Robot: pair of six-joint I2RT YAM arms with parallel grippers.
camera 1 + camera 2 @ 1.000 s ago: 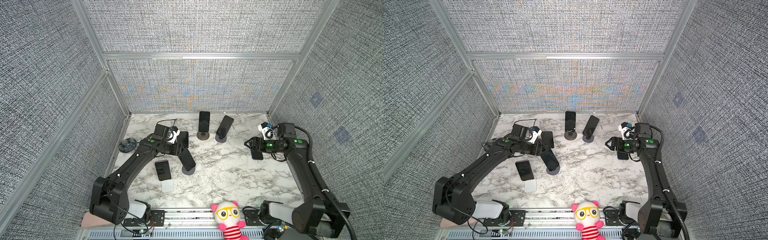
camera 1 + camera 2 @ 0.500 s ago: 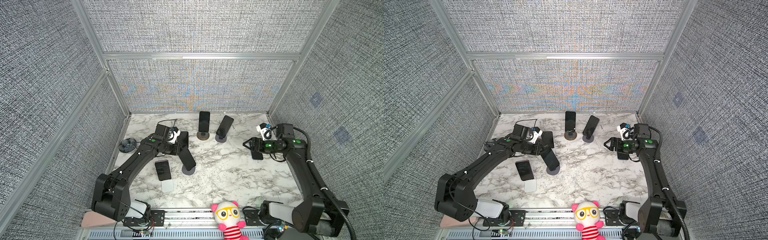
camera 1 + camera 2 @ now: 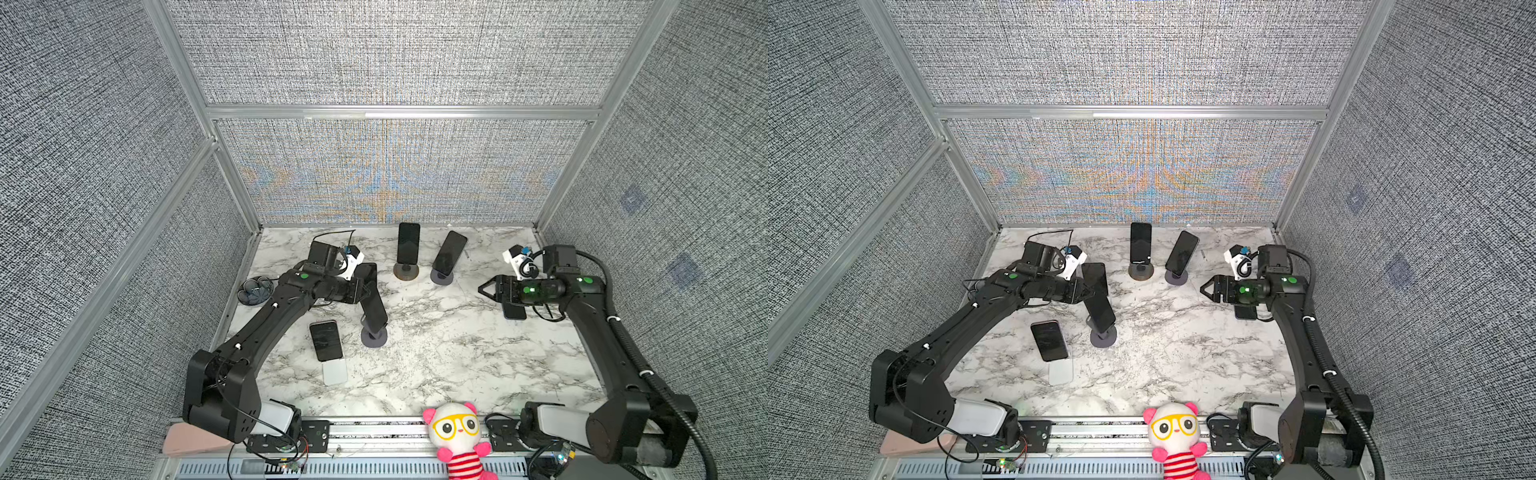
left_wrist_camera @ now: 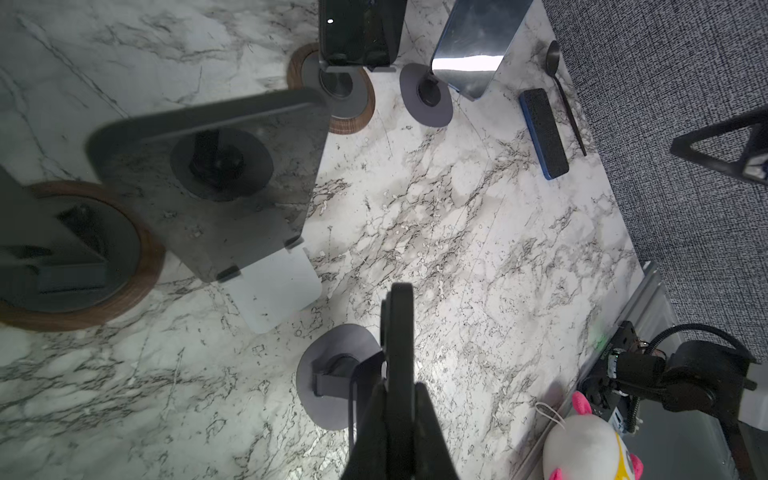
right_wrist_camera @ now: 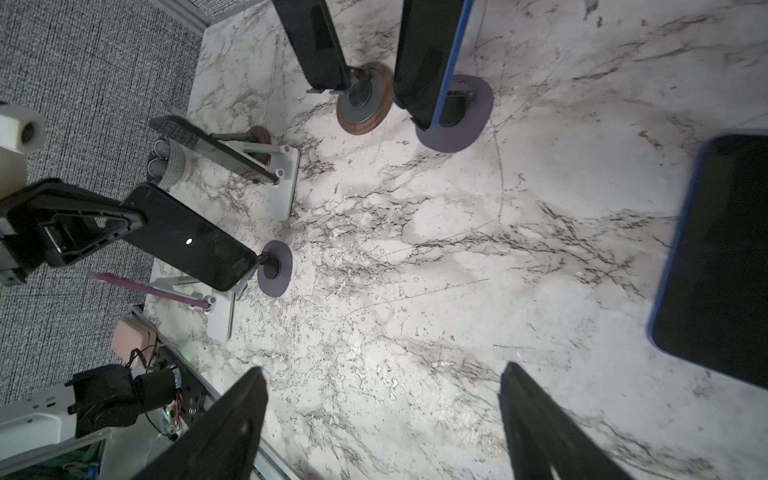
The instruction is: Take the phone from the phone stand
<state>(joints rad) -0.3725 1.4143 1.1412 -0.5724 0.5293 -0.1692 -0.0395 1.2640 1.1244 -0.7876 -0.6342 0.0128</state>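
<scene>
A black phone (image 3: 374, 308) (image 3: 1100, 309) leans on a phone stand with a round grey base (image 3: 374, 337) (image 3: 1104, 337) left of the table's middle. My left gripper (image 3: 365, 291) (image 3: 1086, 291) is shut on the phone's upper end. In the left wrist view the phone (image 4: 399, 328) shows edge-on, pinched between both fingers of the left gripper (image 4: 400, 390), with the stand's base (image 4: 328, 386) beside it. My right gripper (image 3: 484, 289) (image 3: 1204, 289) (image 5: 384, 372) hovers open and empty at the right. The right wrist view shows the held phone (image 5: 195, 241) still over its stand (image 5: 274, 266).
Another phone (image 3: 326, 340) rests on a white stand (image 3: 334, 372) beside the left arm. Two more phones (image 3: 408, 243) (image 3: 449, 253) stand on round bases at the back. A blue-edged phone (image 3: 514, 311) lies flat under the right gripper. A plush toy (image 3: 455, 432) sits at the front rail.
My left gripper has closed onto the phone's upper end. The right gripper has drifted slightly toward the middle, still open.
</scene>
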